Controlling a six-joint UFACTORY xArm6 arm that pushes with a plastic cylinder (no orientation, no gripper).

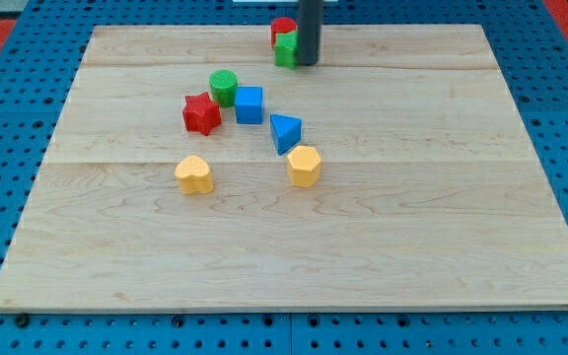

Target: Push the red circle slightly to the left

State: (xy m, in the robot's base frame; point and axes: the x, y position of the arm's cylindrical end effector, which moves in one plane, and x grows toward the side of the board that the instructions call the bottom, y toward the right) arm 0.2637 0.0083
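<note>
The red circle point(282, 28) is a short red cylinder near the board's top edge, just left of centre. A green block point(285, 51) sits against its lower side, shape partly hidden. My dark rod comes down from the view's top, and my tip point(307, 63) rests on the board right beside both blocks, on their right, touching or nearly touching the green block. The rod hides at most the right edge of the green block.
A cluster lies mid-board: a green cylinder point(223, 87), a red star point(201, 113), a blue cube point(249, 105), a blue triangle point(285, 132), a yellow hexagon point(304, 166) and a yellow heart point(194, 175). The wooden board point(442, 217) rests on a blue pegboard.
</note>
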